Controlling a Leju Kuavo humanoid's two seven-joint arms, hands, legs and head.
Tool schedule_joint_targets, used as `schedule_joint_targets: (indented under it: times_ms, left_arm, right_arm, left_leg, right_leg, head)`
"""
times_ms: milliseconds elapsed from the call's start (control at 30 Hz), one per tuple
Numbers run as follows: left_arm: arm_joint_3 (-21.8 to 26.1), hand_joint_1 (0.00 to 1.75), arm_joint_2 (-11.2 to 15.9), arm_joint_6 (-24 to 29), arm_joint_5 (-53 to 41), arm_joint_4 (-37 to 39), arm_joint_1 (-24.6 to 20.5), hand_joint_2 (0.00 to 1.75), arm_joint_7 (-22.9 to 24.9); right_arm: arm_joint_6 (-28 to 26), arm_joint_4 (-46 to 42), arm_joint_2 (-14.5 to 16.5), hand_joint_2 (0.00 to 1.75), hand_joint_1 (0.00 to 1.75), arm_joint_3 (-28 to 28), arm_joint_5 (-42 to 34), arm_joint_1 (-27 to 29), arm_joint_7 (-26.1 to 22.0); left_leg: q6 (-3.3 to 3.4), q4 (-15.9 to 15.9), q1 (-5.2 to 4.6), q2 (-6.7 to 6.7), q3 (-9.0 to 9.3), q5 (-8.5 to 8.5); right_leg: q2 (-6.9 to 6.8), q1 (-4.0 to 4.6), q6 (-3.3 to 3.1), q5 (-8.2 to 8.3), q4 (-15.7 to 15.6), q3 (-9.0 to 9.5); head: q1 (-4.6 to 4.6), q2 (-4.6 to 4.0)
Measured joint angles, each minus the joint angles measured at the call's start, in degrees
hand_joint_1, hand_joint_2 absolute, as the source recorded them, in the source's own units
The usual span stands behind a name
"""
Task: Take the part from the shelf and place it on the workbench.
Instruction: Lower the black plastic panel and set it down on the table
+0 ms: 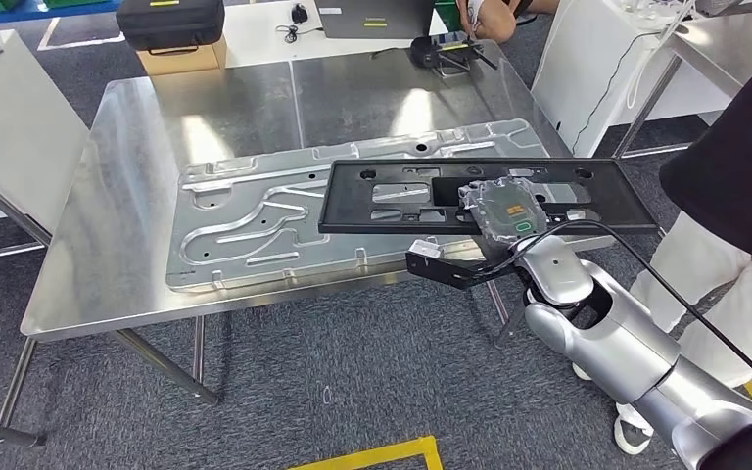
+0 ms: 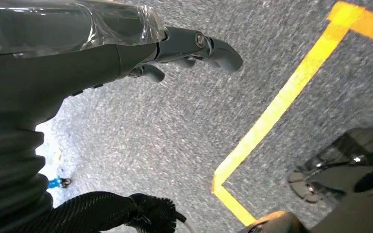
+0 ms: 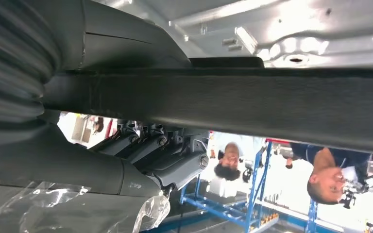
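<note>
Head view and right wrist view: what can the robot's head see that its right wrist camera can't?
Only the head view takes in the whole steel workbench, a laptop behind it and a black case. Only the right wrist view catches blue racks beyond the part's edge. Both show the right hand holding the black part over the stamped metal panel.

An open grey laptop (image 1: pixel 374 18) and a black carrying case (image 1: pixel 169 21) sit far beyond the hand; yellow floor tape (image 2: pixel 281 102) lies below.
</note>
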Motion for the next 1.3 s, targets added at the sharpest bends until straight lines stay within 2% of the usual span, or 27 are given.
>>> schedule_joint_targets:
  times_ms: [33,67,100,133,167,200,233,267,400,467,533,567,600,633,700,733,767,833,933,967,1033,1067,1100,1133,1200,1233,1300]
  left_arm:
    - [0.0,0.00,0.0,0.0,0.0,0.0,0.0,1.75,0.0]
    - [0.0,0.00,0.0,0.0,0.0,0.0,0.0,1.75,0.0]
    - [0.0,0.00,0.0,0.0,0.0,0.0,0.1,1.75,0.0]
    - [0.0,0.00,0.0,0.0,0.0,0.0,0.1,1.75,0.0]
    - [0.0,0.00,0.0,0.0,0.0,0.0,0.2,1.75,0.0]
    - [0.0,0.00,0.0,0.0,0.0,0.0,0.1,1.75,0.0]
    - [0.0,0.00,0.1,0.0,0.0,0.0,0.1,1.75,0.0]
    - [0.0,0.00,0.2,0.0,0.0,0.0,0.0,1.75,0.0]
    - [0.0,0.00,0.2,0.1,0.0,0.0,0.0,1.75,0.0]
    - [0.0,0.00,0.2,0.2,0.1,0.0,0.0,1.75,0.0]
    - [0.0,0.00,0.2,0.2,0.2,0.0,0.1,1.75,0.0]
    - [0.0,0.00,0.2,0.3,0.3,0.0,0.2,1.75,0.0]
    - [0.0,0.00,0.2,0.3,0.4,0.0,0.2,1.75,0.0]
    - [0.0,0.00,0.2,0.3,0.4,0.0,0.3,1.75,0.0]
    - [0.0,0.00,0.3,0.4,0.5,0.0,0.4,1.75,0.0]
    - [0.0,0.00,0.4,0.4,0.5,0.1,0.5,1.75,0.0]
    - [0.0,0.00,0.5,0.4,0.5,0.1,0.5,1.75,0.0]
    - [0.0,0.00,0.6,0.4,0.6,0.1,0.6,1.75,-0.1]
    - [0.0,0.00,0.5,0.7,0.9,0.1,0.8,1.75,-0.4]
    - [0.0,0.00,0.5,0.8,1.0,0.1,0.8,1.75,-0.6]
    - [0.0,0.00,0.4,1.1,1.4,0.1,0.8,1.75,-0.8]
    - [0.0,0.00,0.3,1.2,1.6,0.1,0.8,1.75,-0.8]
    - [0.0,0.00,0.3,1.2,1.7,0.1,0.9,1.75,-0.9]
    - [0.0,0.00,0.2,1.3,1.8,0.1,1.0,1.75,-0.9]
    - [0.0,0.00,0.2,1.4,2.0,0.1,1.2,1.75,-0.9]
    - [0.0,0.00,0.2,1.4,2.0,0.1,1.2,1.75,-0.9]
    - [0.0,0.00,0.2,1.5,2.2,0.1,1.2,1.75,-0.9]
  right_arm:
    - [0.0,0.6,-0.1,1.75,1.75,0.1,0.1,-0.1,0.0]
    - [0.0,1.1,-0.1,1.75,1.75,0.2,0.2,-0.1,0.0]
    - [0.0,1.6,-0.2,1.75,1.75,0.4,0.4,-0.1,-0.1]
    - [0.0,2.0,-0.2,1.75,1.75,0.6,0.5,-0.1,-0.1]
    - [0.0,2.3,-0.2,1.75,1.75,0.7,0.6,-0.1,-0.2]
    - [-0.1,2.6,-0.3,1.75,1.75,0.8,0.7,-0.2,-0.2]
    - [-0.1,2.9,-0.3,1.75,1.75,0.9,0.7,-0.3,-0.2]
    - [-0.1,3.1,-0.3,1.75,1.75,1.0,0.7,-0.4,-0.2]
    - [-0.2,3.7,-0.3,1.75,1.75,1.2,1.0,-0.5,-0.2]
    - [-0.2,3.7,-0.4,1.75,1.75,1.1,1.1,-0.5,-0.1]
    - [-0.2,3.8,-0.5,1.75,1.75,1.2,1.1,-0.4,0.0]
    - [-0.2,3.8,-0.5,1.75,1.75,1.2,1.1,-0.3,0.0]
    - [-0.2,3.9,-0.5,1.75,1.75,1.2,1.2,-0.1,0.0]
    - [-0.2,3.9,-0.5,1.75,1.75,1.2,1.2,0.0,0.1]
    - [-0.2,3.9,-0.5,1.75,1.75,1.2,1.2,0.0,0.3]
    - [-0.1,3.9,-0.5,1.75,1.75,1.3,1.3,0.0,0.4]
    - [0.0,3.9,-0.5,1.75,1.75,1.4,1.5,0.1,0.5]
    - [0.2,3.7,-0.2,1.75,1.75,1.8,2.4,0.2,0.5]
    - [0.1,2.7,1.3,1.75,1.75,2.7,5.1,0.6,-0.4]
    - [0.1,2.2,2.0,1.75,1.75,3.3,5.9,0.7,-0.9]
    - [0.1,1.3,4.0,1.75,1.75,5.0,7.5,1.2,-2.2]
    - [0.2,0.7,5.1,1.75,1.75,6.0,8.2,1.8,-2.9]
    - [0.3,0.2,6.3,1.75,1.75,7.1,8.8,2.4,-3.6]
    - [0.4,-0.3,7.6,1.75,1.75,8.3,9.3,3.0,-4.3]
    - [0.6,-1.3,10.1,1.75,1.75,10.6,9.9,3.7,-5.8]
    - [0.8,-1.7,11.3,1.75,1.75,11.7,10.1,3.8,-6.5]
    - [1.0,-2.5,13.4,1.75,1.75,13.7,10.3,4.0,-7.8]
  left_leg:
    - [0.06,0.0,0.08,-0.05,0.30,-0.26]
    - [-0.02,0.0,0.20,-0.11,0.62,-0.56]
    - [-0.23,0.1,0.36,-0.17,0.98,-0.92]
    - [-0.55,0.2,0.57,-0.23,1.40,-1.34]
    - [-0.95,0.4,0.75,-0.28,1.82,-1.90]
    - [-1.45,0.8,0.74,-0.31,2.02,-2.56]
    - [-1.90,1.3,0.71,-0.32,2.06,-3.19]
    - [-2.25,1.7,0.59,-0.33,1.98,-3.67]
    - [-2.80,2.8,0.78,-0.18,1.54,-4.83]
    - [-3.16,8.1,0.89,0.01,-1.05,-7.17]
    - [-3.26,16.8,0.87,0.09,-5.96,-9.85]
    - [-3.16,19.7,0.82,0.09,-8.05,-10.20]
    - [-2.94,20.6,0.74,0.10,-9.22,-9.49]
    - [-2.54,18.9,0.56,0.10,-9.16,-7.59]
    - [-1.11,10.9,-0.09,0.10,-6.49,-2.39]
    - [-0.37,7.1,-0.43,0.14,-4.90,-0.58]
    - [0.14,4.5,-0.74,0.18,-3.77,0.25]
    - [0.40,2.8,-1.07,0.24,-2.93,0.01]
    - [0.10,0.9,-0.53,0.32,-1.37,0.13]
    - [0.07,0.4,-0.31,0.38,-0.69,0.14]
    - [0.25,0.3,-0.31,0.47,0.09,-0.27]
    - [0.23,0.3,-0.27,0.44,0.37,-0.54]
    - [0.11,0.3,-0.18,0.37,0.67,-0.85]
    - [-0.12,0.4,-0.03,0.23,0.97,-1.18]
    - [-0.87,0.9,0.27,-0.04,1.50,-2.11]
    - [-1.34,1.5,0.23,-0.16,1.46,-2.71]
    - [-2.00,2.2,0.01,-0.34,1.20,-3.55]
  right_leg:
    - [0.01,-0.06,0.19,-1.07,3.8,-2.37]
    - [0.00,-0.20,0.41,-1.13,6.0,-4.10]
    - [-0.03,-0.37,0.65,-0.10,6.2,-4.90]
    - [-0.07,-0.58,0.90,2.04,3.9,-4.40]
    - [-0.16,-0.88,1.23,4.77,-0.2,-2.96]
    - [-0.20,-1.07,1.60,6.68,-4.1,-1.34]
    - [-0.16,-1.20,1.56,7.84,-7.1,-0.09]
    - [-0.11,-1.24,1.34,8.10,-8.6,0.53]
    - [0.08,-1.06,-0.57,7.10,-8.8,0.68]
    - [0.03,-1.03,-1.25,6.73,-8.9,1.15]
    - [0.03,-0.83,-1.67,6.31,-8.9,1.53]
    - [0.06,-0.68,-1.80,6.08,-8.9,1.77]
    - [0.10,-0.53,-1.88,5.82,-8.9,2.08]
    - [0.16,-0.33,-1.92,5.54,-8.9,2.50]
    - [0.26,-0.05,-1.92,4.88,-9.0,3.57]
    - [0.32,0.13,-1.85,4.60,-9.1,3.99]
    - [0.35,0.17,-1.72,4.38,-9.2,4.22]
    - [0.35,0.14,-1.27,4.19,-9.4,4.35]
    - [0.21,0.18,-0.58,3.05,-8.0,4.07]
    - [0.16,0.25,-0.45,1.89,-5.6,3.01]
    - [0.10,0.25,-0.25,-0.85,2.0,-1.02]
    - [0.08,0.18,-0.12,-1.53,5.1,-2.99]
    - [0.06,0.07,0.03,-1.15,6.3,-4.20]
    - [0.02,-0.06,0.18,0.37,5.3,-4.26]
    - [-0.09,-0.47,0.63,4.94,-2.0,-1.63]
    - [-0.03,-0.64,0.70,6.39,-5.4,-0.22]
    - [0.12,-0.71,0.23,6.84,-8.4,0.99]
  head:
    - [0.02,0.00]
    - [0.02,0.00]
    - [0.03,0.00]
    - [0.03,0.00]
    - [0.03,0.00]
    - [0.05,-0.01]
    - [0.04,-0.01]
    - [0.03,-0.01]
    - [-0.04,0.00]
    - [-0.09,0.00]
    - [-0.14,0.00]
    - [-0.15,0.00]
    - [-0.15,0.00]
    - [-0.15,0.00]
    - [-0.12,0.00]
    - [-0.09,0.00]
    - [-0.08,0.00]
    - [-0.05,0.00]
    - [0.01,0.00]
    - [0.05,0.00]
    - [0.14,-0.01]
    - [0.15,-0.01]
    - [0.15,-0.01]
    - [0.16,0.00]
    - [0.16,-0.01]
    - [0.17,-0.01]
    - [0.06,0.00]
